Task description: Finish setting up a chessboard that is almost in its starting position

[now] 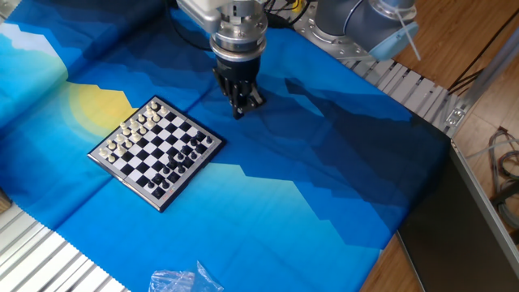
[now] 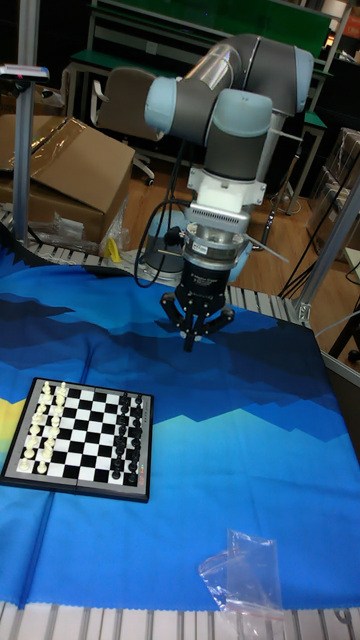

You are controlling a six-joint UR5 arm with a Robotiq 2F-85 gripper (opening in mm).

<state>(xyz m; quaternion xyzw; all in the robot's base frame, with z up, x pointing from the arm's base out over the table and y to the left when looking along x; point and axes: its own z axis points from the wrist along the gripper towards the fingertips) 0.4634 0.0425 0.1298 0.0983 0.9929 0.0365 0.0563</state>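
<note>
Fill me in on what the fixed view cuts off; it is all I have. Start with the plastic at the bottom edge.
Observer: The tall view shows it whole: a crumpled clear plastic bag on the blue cloth, apart from the chessboard.
Operator: Now say what stands behind the table.
Observer: A cardboard box, at the left.
Operator: Report the pincer.
Observer: Seen head-on, the pincer hangs off the board with fingertips together; whether it pinches a piece I cannot tell.
</note>
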